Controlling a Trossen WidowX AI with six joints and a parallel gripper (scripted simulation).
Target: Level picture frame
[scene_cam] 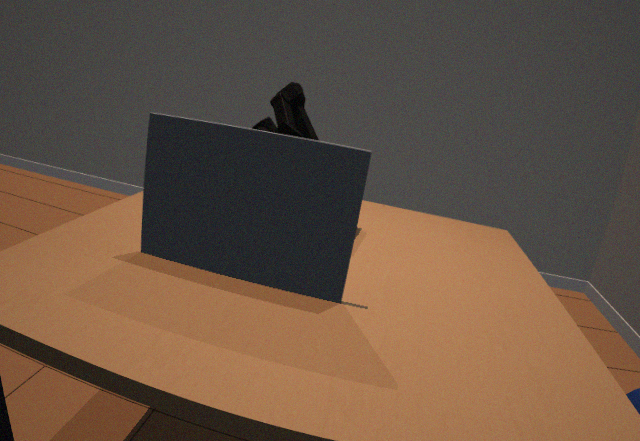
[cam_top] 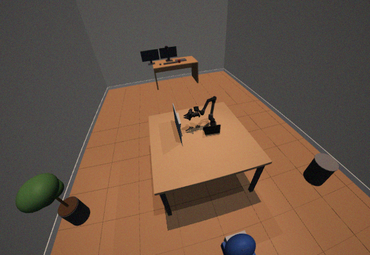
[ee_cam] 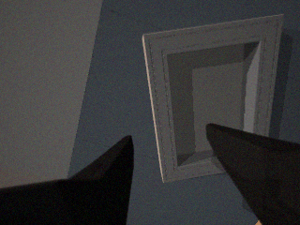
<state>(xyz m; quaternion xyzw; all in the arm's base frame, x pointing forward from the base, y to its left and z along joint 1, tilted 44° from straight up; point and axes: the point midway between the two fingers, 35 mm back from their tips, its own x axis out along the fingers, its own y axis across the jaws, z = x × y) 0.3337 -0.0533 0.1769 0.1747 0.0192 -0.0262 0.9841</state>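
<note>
Standing partly open around nothing, the jaws face the picture frame, which hangs ahead of them on the upright panel. In the wrist view its long sides run up and away from the fingertips, the right one overlapping it, so closing likely needs a sideways shift first.

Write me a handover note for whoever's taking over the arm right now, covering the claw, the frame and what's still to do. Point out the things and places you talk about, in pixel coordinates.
Claw (cam_top: pixel 184 115) (ee_cam: pixel 169 135): partly open, nothing between its fingers, in front of the frame.
Frame: the gray picture frame (cam_top: pixel 178 118) (ee_cam: pixel 158 108) is up against the blue-gray panel (cam_top: pixel 177 128) (scene_cam: pixel 248 206) (ee_cam: pixel 112 89). It looks tilted against the panel's edge in the wrist view. The screw and notched strip are out of sight.
Done: the claw is near the frame; which notch it hangs on can't be told.
Left: grip, lift slightly, shift one notch toward the high side, release, check; repeat until level.
</note>
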